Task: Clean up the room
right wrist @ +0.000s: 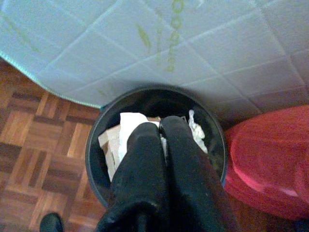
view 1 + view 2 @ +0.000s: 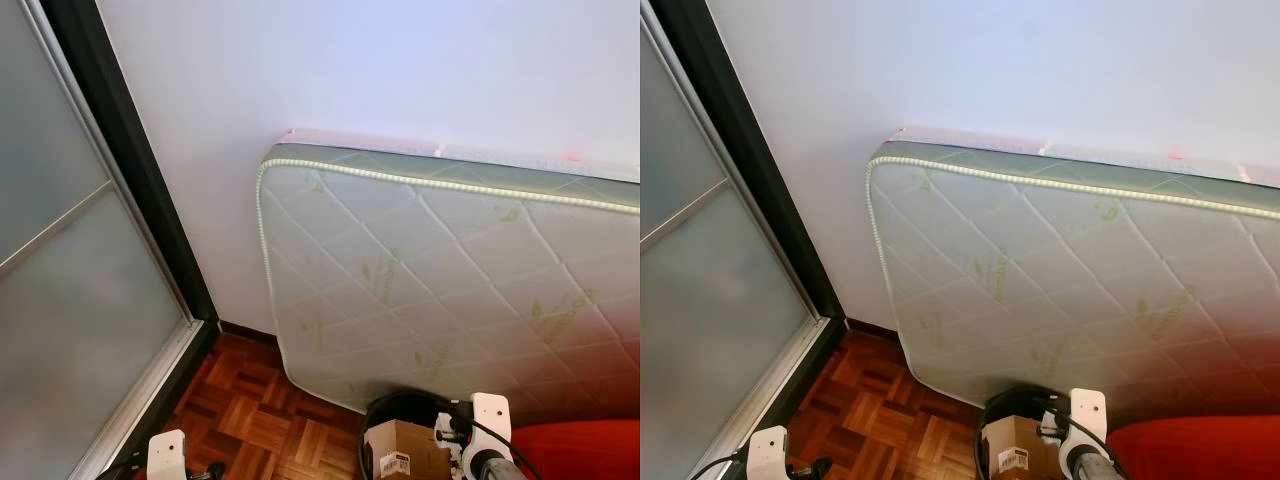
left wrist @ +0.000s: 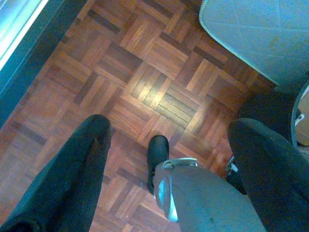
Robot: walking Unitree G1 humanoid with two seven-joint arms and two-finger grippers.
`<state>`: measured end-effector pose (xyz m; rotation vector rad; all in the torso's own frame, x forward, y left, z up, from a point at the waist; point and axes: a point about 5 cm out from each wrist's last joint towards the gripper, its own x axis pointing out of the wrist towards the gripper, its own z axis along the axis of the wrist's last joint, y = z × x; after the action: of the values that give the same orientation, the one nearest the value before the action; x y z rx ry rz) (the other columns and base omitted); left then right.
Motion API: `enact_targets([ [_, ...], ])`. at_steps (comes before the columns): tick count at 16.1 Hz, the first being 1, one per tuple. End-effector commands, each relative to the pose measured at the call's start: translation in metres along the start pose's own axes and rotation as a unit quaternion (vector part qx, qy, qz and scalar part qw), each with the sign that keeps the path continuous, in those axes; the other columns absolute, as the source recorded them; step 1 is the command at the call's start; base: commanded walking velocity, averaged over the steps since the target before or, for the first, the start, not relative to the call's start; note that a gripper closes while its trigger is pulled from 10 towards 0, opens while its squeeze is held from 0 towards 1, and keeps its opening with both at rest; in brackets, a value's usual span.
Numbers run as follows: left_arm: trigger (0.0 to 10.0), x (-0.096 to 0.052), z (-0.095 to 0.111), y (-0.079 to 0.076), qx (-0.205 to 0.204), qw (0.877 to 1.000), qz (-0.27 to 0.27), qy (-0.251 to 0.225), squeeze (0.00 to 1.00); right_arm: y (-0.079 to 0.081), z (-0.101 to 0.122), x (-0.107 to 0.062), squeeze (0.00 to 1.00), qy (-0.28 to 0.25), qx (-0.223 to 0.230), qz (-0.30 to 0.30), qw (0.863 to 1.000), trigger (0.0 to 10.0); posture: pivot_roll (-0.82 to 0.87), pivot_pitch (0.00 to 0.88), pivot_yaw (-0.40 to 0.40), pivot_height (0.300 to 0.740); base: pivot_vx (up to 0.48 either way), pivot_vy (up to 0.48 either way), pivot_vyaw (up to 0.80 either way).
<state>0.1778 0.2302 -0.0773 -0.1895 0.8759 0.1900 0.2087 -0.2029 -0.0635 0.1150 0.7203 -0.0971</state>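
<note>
A round black waste bin (image 1: 96, 159), stuffed with a brown cardboard box (image 2: 405, 450) and white crumpled paper (image 1: 129, 126), is seen on the parquet floor (image 3: 145, 72) against a quilted mattress (image 2: 430, 270) leaned on the white wall. The right gripper (image 1: 161, 126) is held clenched over the bin, possibly touching the paper. The left gripper (image 3: 169, 140) is spread wide above the floor.

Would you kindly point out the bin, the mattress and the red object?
bin (image 1: 94, 159): right wrist view, left rim.
mattress (image 2: 450, 270): left eye view, quilted face.
red object (image 1: 270, 154): right wrist view, top surface.
</note>
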Motion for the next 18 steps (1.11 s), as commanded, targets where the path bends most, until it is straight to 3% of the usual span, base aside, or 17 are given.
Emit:
enact_targets([
  [1, 10.0, -0.001, -0.002, 0.003, 0.003, 1.0, 0.003, 0.007, 0.0, 0.001, 0.001, 0.0, 0.0, -0.011, 0.015, 0.001, 1.0, 10.0, 0.03, 0.016, 0.012, 0.74, 0.0, 0.0, 0.0],
  [8, 10.0, -0.001, -0.002, 0.004, 0.003, 1.0, 0.004, 0.005, 0.0, 0.002, 0.004, -0.001, 0.0, -0.038, 0.033, -0.005, 0.999, 10.0, 0.04, 0.014, 0.017, 0.74, 0.0, 0.0, 0.0],
  [9, 10.0, -0.001, -0.001, 0.004, 0.003, 1.0, 0.004, 0.005, 0.0, 0.016, 0.04, 0.01, 0.0, -0.085, 0.032, 0.006, 0.996, 10.0, 0.04, 0.014, 0.017, 0.74, 0.0, 0.0, 0.0],
  [10, 10.0, -0.001, -0.001, 0.004, 0.003, 1.0, 0.004, 0.004, 0.0, 0.025, 0.062, 0.015, 0.0, -0.109, 0.029, 0.012, 0.994, 10.0, 0.04, 0.014, 0.018, 0.74, 0.0, 0.0, 0.0],
  [15, 10.0, -0.001, -0.001, 0.005, 0.002, 1.0, 0.005, 0.004, 0.0, 0.019, 0.06, 0.015, 0.0, -0.103, 0.03, 0.004, 0.994, 10.0, 0.04, 0.019, 0.018, 0.74, 0.0, 0.0, 0.0],
  [18, 10.0, -0.001, -0.001, 0.005, 0.002, 1.0, 0.005, 0.005, 0.0, 0.013, 0.048, 0.014, 0.0, -0.071, 0.025, -0.018, 0.997, 10.0, 0.04, 0.023, 0.018, 0.74, 0.0, 0.0, 0.0],
])
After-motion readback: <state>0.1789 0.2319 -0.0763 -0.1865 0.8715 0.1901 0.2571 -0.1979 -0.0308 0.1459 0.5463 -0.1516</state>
